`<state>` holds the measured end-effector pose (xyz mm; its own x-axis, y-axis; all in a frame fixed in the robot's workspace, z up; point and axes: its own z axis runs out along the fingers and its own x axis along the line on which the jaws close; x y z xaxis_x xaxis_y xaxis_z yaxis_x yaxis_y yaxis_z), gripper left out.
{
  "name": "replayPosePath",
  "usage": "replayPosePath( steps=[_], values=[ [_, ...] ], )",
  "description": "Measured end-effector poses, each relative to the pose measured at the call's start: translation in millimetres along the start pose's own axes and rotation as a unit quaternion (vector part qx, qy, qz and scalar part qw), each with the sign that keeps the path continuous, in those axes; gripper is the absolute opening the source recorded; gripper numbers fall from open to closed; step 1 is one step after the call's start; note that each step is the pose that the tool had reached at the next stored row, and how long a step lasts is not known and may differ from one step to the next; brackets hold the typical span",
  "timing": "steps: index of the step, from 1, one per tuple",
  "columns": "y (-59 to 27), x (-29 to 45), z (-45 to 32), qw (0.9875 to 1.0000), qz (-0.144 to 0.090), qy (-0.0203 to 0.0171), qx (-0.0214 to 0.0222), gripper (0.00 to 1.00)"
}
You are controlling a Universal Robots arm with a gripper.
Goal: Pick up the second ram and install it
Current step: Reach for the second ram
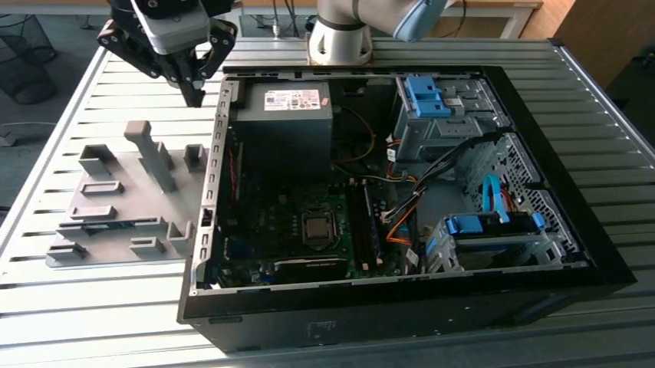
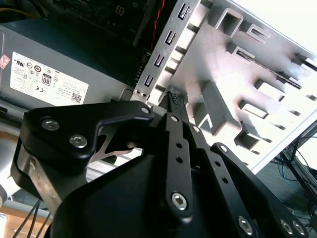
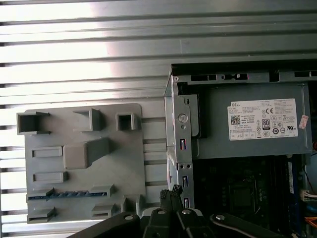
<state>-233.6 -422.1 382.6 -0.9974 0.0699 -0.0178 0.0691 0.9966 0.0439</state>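
Second ram (image 3: 69, 195): edge-on only in the first wrist view, a thin blue-green strip, chips hard to make out, seated between low blocks along one edge of the grey fixture plate (image 3: 84, 148), well apart from the fingertips. Memory slots (image 1: 366, 222) on the board inside the open computer case (image 1: 409, 318): dark, contents not discernible. Arm (image 1: 343, 34): cut off by the exterior view's upper edge, base on the slatted table (image 1: 103, 307) behind the case. Gripper (image 1: 193, 98): pointed straight down, hanging above the gap between plate and case wall, near the power supply (image 1: 281, 115); fingers (image 2: 176, 129) pressed together in both wrist views, nothing between them.
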Motion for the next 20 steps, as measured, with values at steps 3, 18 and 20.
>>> replayPosePath(
  steps=[3,18,20],
  values=[
    [-0.1,1.3,-0.1,1.0,0.0,0.0,0.0,0.1],
    [-9.7,45.7,-0.6,1.0,0.0,0.0001,0.0001,0.1],
    [-13.1,48.5,-0.5,1.0,-0.001,0.0001,0.0,0.1]
  ],
)
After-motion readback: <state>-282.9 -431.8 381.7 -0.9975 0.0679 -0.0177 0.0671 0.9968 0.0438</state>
